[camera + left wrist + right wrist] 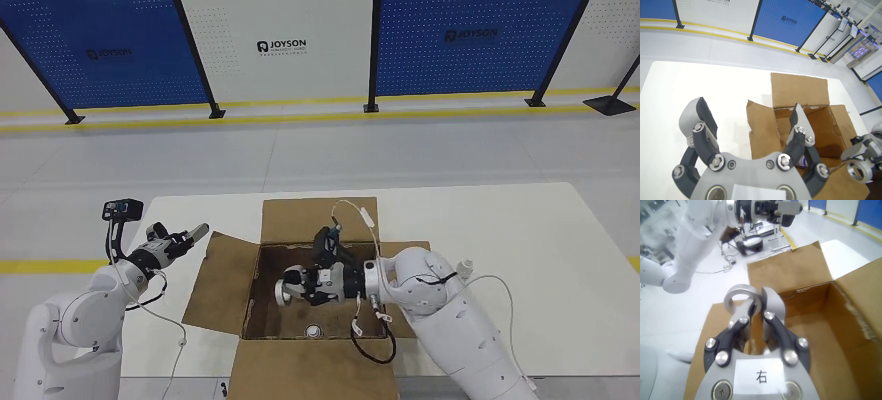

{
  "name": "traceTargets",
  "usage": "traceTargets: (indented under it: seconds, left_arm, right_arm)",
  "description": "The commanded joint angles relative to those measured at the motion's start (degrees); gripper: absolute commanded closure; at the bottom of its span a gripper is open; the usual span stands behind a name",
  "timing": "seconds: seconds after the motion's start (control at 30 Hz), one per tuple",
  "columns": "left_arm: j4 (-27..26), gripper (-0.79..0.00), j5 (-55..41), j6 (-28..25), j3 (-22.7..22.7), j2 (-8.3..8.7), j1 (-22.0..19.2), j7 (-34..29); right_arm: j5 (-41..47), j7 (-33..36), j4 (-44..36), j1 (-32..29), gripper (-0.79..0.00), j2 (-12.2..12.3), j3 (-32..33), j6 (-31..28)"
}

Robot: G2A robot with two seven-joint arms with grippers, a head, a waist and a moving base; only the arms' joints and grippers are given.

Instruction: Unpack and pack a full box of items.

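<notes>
Four flaps [222, 280] of the box [285, 255] lie folded outward, so the box stands open near the middle of the table [500, 230], toward its front edge.

Contents: on the brown floor of the box, close to the front wall, we see one small round pale thing [314, 331]. In the left wrist view a small item with a purple label [803, 161] shows low in the box [800, 89], half hidden behind a finger. We cannot tell what it is, or whether it is the same thing. The rest of the floor that we can see is bare cardboard.

Right gripper [759, 306]: fingers drawn narrow and clamped on the rim of a silver metal ring [742, 298]. In the top view this gripper [300, 285] and the ring [287, 291] sit over the box opening, toward its left wall. We cannot tell whether the ring is above or below the rim. The left wrist view shows the ring [855, 170] at the near side of the box.

Left gripper [749, 109]: fingers spread wide, nothing between the pads [706, 115]. It hangs over the bare table [696, 79], left of the box and apart from the left flap [185, 240].
</notes>
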Motion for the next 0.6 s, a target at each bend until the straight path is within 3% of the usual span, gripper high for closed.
traceTargets:
  seconds: [0.0, 0.3, 0.57]
  left_arm:
    - [0.0, -0.785, 0.0, 0.0, 0.0, 0.0, 0.0, 0.0]
    - [0.0, -0.785, 0.0, 0.0, 0.0, 0.0, 0.0, 0.0]
    - [0.0, -0.785, 0.0, 0.0, 0.0, 0.0, 0.0, 0.0]
  right_arm:
    - [-2.4, -1.8, -1.9, -0.9, 0.0, 0.5, 1.3, 0.7]
    - [-12.5, -8.9, -10.4, -6.6, 0.0, 2.4, 6.7, 5.6]
    - [-27.5, -7.9, -21.4, -13.0, 0.0, 3.6, 10.4, 24.4]
